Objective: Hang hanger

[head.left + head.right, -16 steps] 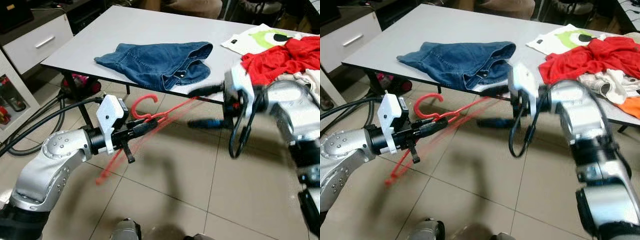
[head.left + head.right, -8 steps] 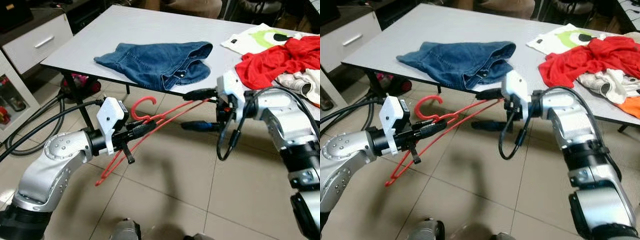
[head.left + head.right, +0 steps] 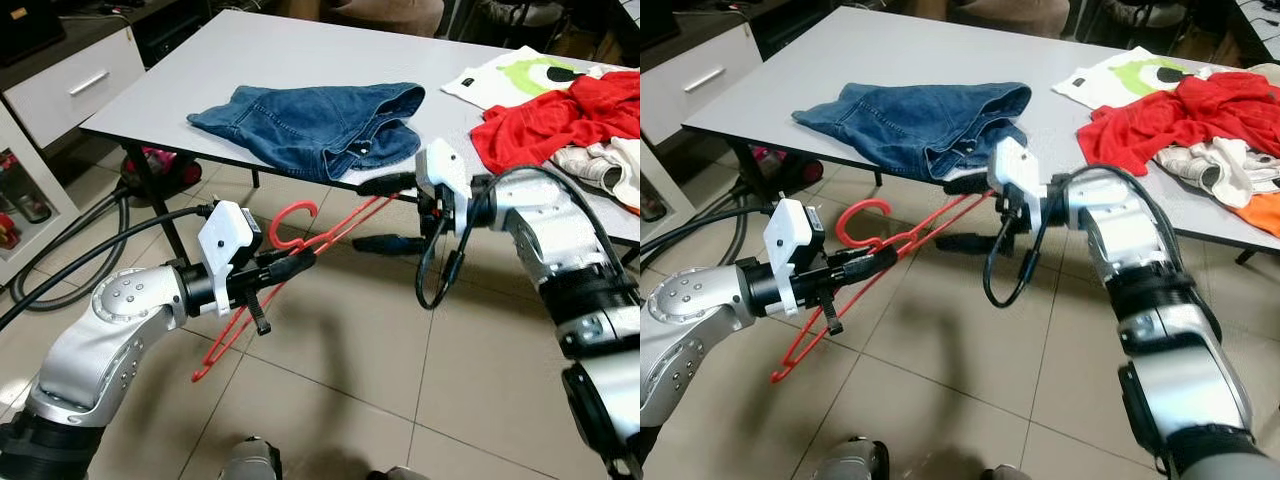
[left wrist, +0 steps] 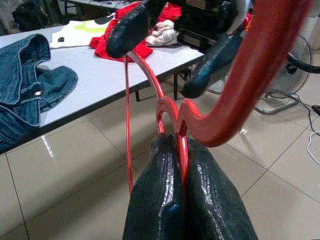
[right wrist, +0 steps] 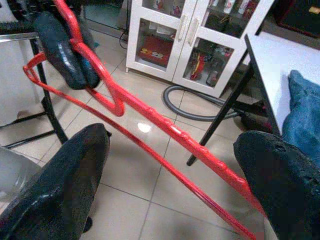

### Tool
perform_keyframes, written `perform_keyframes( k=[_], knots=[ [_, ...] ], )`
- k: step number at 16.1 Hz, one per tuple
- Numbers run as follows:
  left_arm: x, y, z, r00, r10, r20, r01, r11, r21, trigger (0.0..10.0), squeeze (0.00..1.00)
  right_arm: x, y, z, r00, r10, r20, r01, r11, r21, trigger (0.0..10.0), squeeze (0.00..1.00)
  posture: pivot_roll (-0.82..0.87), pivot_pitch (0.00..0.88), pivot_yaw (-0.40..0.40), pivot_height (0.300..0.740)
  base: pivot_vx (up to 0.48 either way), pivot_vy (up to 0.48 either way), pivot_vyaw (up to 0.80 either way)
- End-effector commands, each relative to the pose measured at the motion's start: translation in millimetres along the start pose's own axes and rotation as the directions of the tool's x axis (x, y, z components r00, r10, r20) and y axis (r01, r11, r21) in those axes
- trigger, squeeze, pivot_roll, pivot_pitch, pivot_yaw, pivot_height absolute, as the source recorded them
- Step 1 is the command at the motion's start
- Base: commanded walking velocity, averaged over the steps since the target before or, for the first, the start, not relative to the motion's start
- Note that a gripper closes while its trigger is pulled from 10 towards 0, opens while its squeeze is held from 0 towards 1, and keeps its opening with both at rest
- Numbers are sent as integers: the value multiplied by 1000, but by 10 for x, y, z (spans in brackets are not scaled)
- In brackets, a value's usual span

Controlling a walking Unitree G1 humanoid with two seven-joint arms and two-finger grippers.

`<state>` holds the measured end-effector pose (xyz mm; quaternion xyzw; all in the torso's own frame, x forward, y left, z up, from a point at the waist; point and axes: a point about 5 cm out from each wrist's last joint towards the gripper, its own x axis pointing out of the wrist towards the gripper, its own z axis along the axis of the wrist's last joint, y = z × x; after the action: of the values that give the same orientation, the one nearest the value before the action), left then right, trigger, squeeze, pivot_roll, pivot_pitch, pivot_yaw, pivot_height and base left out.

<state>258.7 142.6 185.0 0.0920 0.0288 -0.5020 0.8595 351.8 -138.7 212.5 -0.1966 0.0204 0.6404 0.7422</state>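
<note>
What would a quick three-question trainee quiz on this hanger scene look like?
1. True or false: the left gripper is shut on the red hanger.
2. What lies nearest the right gripper on the table? A) jeans B) red shirt C) white shirt
3. Fill in: the right gripper's jaws are ____, one on each side of the hanger's arm.

Key: 1 true; 2 A; 3 open

We find no legible text, label, brand or number on anything in view — the white shirt (image 3: 520, 75) on the table carries a green cartoon print, no readable lettering.
</note>
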Motion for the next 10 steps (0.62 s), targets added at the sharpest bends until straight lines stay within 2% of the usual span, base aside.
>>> perform_keyframes(
  k=[1, 3, 6, 8, 10],
  knots=[
    [15, -71, 144, 998, -49, 50, 46, 997, 66, 10000, 0, 6, -27, -40, 999, -22, -25, 23, 1000, 8, 10000, 0, 124, 78, 7, 740, 0, 0, 0],
    [12, -69, 128, 998, -45, 46, 42, 997, 65, 10000, 0, 1, -88, 13, 999, -52, 4, 52, 999, 1, 10000, 0, 124, 78, 4, 740, 0, 0, 0],
    [16, -80, 112, 998, -42, 45, 39, 997, 63, 10000, 0, -33, -93, -33, 999, -41, -19, 41, 999, 2, 10000, 0, 121, 73, 1, 740, 0, 0, 0],
    [17, -82, 104, 998, -46, 40, 43, 997, 67, 10000, 0, -36, -143, 3, 997, -78, -4, 78, 997, -12, 10000, 0, 121, 69, 0, 740, 0, 0, 0],
    [19, -89, 106, 998, -52, 40, 49, 996, 72, 10000, 0, -26, -133, -12, 998, -54, -13, 54, 998, -18, 10000, 0, 121, 65, 1, 740, 0, 0, 0]
  ],
)
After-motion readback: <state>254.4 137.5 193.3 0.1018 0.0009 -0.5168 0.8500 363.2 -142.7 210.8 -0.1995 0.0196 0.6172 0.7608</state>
